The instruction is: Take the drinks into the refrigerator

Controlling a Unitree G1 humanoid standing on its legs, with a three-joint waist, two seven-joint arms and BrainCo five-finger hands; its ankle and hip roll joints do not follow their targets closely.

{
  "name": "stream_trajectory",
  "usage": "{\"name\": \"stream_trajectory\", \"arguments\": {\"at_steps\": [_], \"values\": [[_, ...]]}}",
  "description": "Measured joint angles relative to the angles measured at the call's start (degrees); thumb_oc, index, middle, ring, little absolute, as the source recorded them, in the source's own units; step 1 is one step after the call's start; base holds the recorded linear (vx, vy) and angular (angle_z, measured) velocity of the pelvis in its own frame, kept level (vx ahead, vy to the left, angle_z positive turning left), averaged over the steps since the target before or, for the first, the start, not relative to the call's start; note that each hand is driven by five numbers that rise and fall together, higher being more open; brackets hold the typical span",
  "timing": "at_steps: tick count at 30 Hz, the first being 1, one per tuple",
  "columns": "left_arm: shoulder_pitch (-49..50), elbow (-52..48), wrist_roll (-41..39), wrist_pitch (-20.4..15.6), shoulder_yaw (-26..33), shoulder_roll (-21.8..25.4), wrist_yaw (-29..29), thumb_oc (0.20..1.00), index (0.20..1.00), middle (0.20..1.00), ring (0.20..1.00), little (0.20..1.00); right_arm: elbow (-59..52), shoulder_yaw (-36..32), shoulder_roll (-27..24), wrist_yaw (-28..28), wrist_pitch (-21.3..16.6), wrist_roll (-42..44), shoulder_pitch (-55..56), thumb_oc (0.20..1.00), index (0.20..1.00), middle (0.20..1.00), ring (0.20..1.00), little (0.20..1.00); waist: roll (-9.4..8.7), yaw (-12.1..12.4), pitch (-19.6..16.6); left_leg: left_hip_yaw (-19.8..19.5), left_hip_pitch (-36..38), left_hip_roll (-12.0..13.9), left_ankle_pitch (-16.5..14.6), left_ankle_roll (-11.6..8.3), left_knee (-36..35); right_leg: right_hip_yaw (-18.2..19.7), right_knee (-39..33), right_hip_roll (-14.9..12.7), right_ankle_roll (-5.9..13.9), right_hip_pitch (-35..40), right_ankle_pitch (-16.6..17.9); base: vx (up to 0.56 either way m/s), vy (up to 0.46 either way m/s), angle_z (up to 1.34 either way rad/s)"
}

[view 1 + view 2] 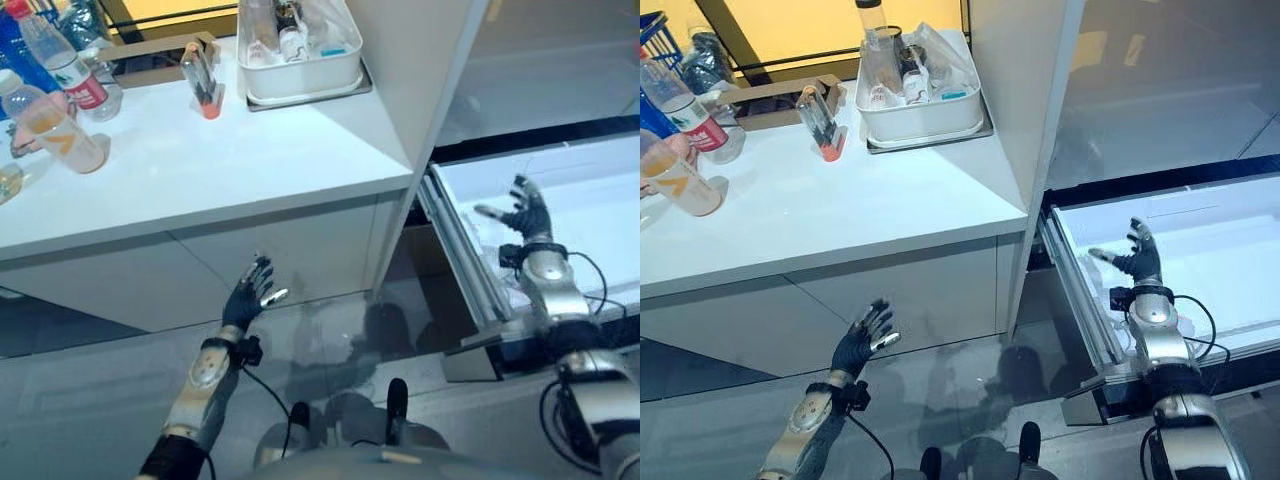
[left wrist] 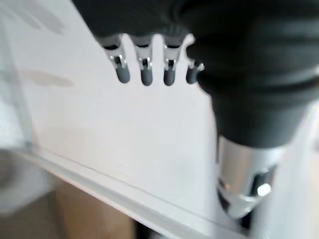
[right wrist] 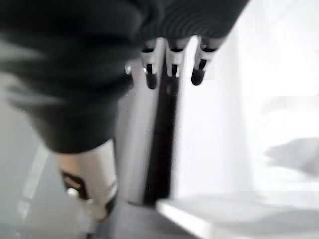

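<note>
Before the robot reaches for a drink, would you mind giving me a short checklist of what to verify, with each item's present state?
1. Left hand free: ok, fingers straight, holding nothing, low before the white counter.
2. Right hand free: ok, open above the pulled-out white refrigerator drawer.
3. Drawer open: ok.
4. Drinks present: ok, clear plastic bottle with orange label and red-labelled clear bottle stand on the counter.
5. Bottles within the left hand's reach: cannot tell.
</note>
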Motion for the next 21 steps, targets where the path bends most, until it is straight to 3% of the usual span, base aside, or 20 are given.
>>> {"name": "stream_trajectory", "arguments": {"at_steps": [4,9,21], "values": [[-1.9,16.1,6.5,0.8,1.5,-3.6,2.0,1.0,1.0,1.0,1.0,1.0,-8.0,-1.8,3.3,0.3,-2.5,7.5,3.5,1.0,1.0,1.0,1.0,1.0,-0.79,-0.8,-0.3,0.4,0.6,0.0,0.0,0.0,-0.3,0.3,0.0,0.1,0.04,0.1,0.0,0.02,0.005,-0.07],[-1.4,23.3,12.2,1.0,4.5,-4.4,3.7,1.0,1.0,1.0,1.0,1.0,-13.5,-5.9,4.5,0.0,-4.6,11.0,8.6,1.0,1.0,1.0,1.0,1.0,-1.31,-0.7,-0.7,0.7,0.9,-0.1,0.0,0.07,-0.6,0.5,0.0,-0.1,0.09,0.3,0.0,0.0,0.0,0.0],[-0.8,19.2,15.5,0.3,6.1,-4.6,4.5,1.0,1.0,1.0,1.0,1.0,-14.7,-18.2,4.1,-5.2,-5.6,9.5,17.3,1.0,1.0,1.0,1.0,1.0,-2.04,-2.5,-1.4,1.8,2.0,-0.8,0.4,0.56,-1.4,1.8,0.0,-0.4,0.52,0.5,0.2,-0.01,0.008,-0.05]]}}
